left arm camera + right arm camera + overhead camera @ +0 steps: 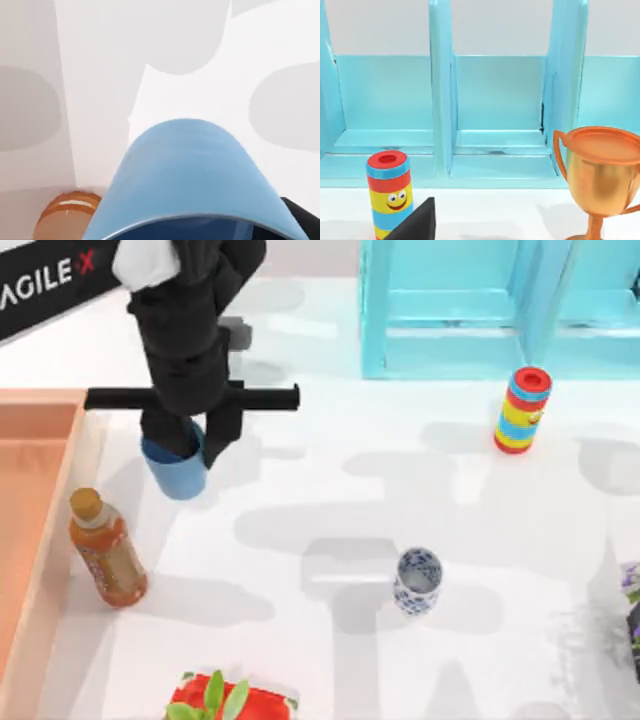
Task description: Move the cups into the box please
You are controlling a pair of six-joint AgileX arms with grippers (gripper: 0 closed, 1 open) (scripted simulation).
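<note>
Orange bottle (107,548) beside blue cup (178,475)

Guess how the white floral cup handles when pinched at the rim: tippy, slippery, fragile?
The white floral cup stands upright and alone on the table, taller than it is wide, so a sideways nudge could probably tip it. Its glossy patterned surface looks glazed, likely slick under the fingers and stiff. If ceramic, it may chip when dropped. Toppled, its round wall would probably roll.

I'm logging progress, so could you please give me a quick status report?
Left gripper shut on blue cup, beside the box. White floral cup on the table, mid-right. Tea bottle stands by the box rim, near the path.
</note>
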